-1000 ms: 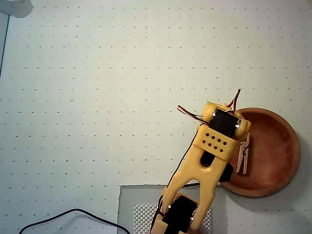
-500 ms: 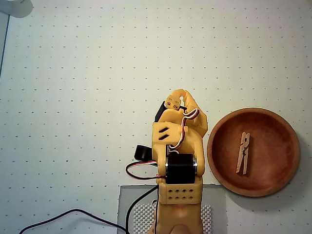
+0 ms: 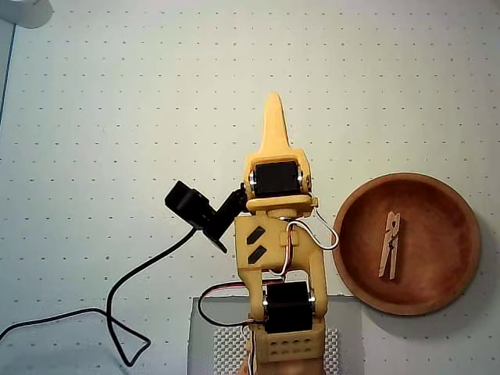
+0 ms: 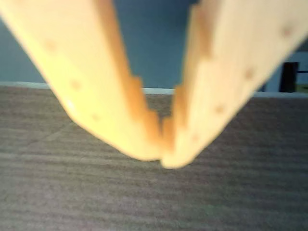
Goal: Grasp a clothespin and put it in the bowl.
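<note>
A light tan wooden clothespin (image 3: 390,245) lies inside the reddish-brown wooden bowl (image 3: 461,242) at the right of the overhead view. My yellow gripper (image 3: 273,105) points toward the far side of the table, well to the left of the bowl, and is shut with nothing between its fingers. In the wrist view the two yellow fingers meet at their tips (image 4: 162,156) over the table; neither the bowl nor the clothespin shows there.
The arm's base stands on a grey pad (image 3: 211,336) at the bottom centre. A black camera (image 3: 191,205) sticks out to the left of the arm, and its black cable (image 3: 117,301) loops across the white dotted table (image 3: 117,117) at bottom left.
</note>
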{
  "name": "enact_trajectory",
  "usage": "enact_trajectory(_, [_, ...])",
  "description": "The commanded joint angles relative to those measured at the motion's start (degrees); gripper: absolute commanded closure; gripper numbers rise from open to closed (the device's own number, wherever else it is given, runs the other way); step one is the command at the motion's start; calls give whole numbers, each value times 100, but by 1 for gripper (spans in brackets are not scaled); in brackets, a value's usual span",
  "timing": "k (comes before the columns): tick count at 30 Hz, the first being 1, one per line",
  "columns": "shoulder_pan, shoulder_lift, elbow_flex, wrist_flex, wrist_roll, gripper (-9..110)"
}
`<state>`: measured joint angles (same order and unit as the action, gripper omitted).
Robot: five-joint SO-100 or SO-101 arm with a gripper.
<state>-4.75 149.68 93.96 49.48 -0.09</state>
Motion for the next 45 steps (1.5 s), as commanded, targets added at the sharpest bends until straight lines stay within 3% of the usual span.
enact_trajectory(1, [-9,26,-79,-158,325,105])
enact_trajectory(9, [-18,264,598,-229,299,105])
enact_trajectory(26, [9,3278,4957,-1072,-624,105])
enact_trajectory(45, [545,4746,7436,-1063,-624,105])
